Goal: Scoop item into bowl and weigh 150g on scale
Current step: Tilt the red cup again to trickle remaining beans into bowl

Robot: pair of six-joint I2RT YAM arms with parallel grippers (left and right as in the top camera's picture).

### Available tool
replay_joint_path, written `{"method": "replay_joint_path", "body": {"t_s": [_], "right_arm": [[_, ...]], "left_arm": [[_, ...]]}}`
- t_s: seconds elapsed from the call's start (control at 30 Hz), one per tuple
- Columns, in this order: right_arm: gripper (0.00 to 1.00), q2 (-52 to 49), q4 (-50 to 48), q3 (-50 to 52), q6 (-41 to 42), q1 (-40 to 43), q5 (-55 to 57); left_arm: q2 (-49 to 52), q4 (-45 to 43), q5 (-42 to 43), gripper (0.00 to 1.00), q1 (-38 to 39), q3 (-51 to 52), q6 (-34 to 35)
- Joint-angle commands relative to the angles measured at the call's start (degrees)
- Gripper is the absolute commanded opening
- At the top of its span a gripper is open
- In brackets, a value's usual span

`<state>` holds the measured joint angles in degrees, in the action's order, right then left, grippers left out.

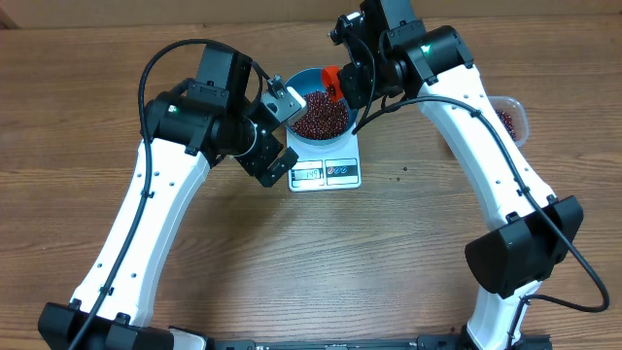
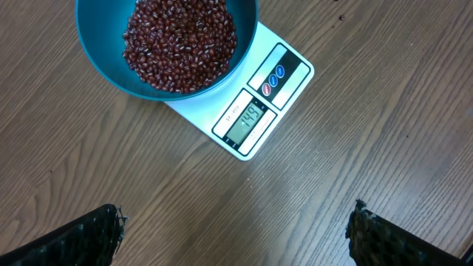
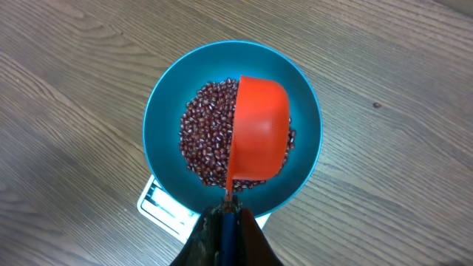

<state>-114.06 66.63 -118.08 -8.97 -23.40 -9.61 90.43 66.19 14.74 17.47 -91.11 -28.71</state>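
- Many small red-brown beans lie heaped in the blue bowl, which sits on the white scale. Its display appears to read just short of the target, so one more full tip would likely overshoot.
- The red scoop hangs mouth-down over the heap, its handle clenched in the right arm's jaws. Whether it holds any beans cannot be seen; a shake could drop too many at once.
- If the scoop presses on the heap or the bowl's rim, the reading would be false.
- The bowl overhangs the scale's platform, so a nudge from the scoop could shift or tip it.
- The left arm's jaws stand released, grasping nothing, above the bare table near the scale; drifting forward, they could bump it.
- A few dark specks, likely stray beans, lie on the table, and more could bounce out. The clear tub sits well apart to the right.
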Motion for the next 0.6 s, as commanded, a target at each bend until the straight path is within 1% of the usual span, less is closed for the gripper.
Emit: {"method": "replay_joint_path", "body": {"t_s": [0.0,0.27,0.57], "right_arm": [[0.04,1.6,-0.6,-1.7,1.7,-0.4,-0.5],[0.04,1.6,-0.6,-1.7,3.0,-0.3,-0.8],[0.04,1.6,-0.5,-1.7,3.0,1.7,-4.6]], "left_arm": [[0.3,0.0,0.0,0.99,-0.2,0.3,-0.9],[0.3,0.0,0.1,0.99,-0.2,0.3,-0.9],[0.3,0.0,0.1,1.00,-0.2,0.3,-0.9]]}}
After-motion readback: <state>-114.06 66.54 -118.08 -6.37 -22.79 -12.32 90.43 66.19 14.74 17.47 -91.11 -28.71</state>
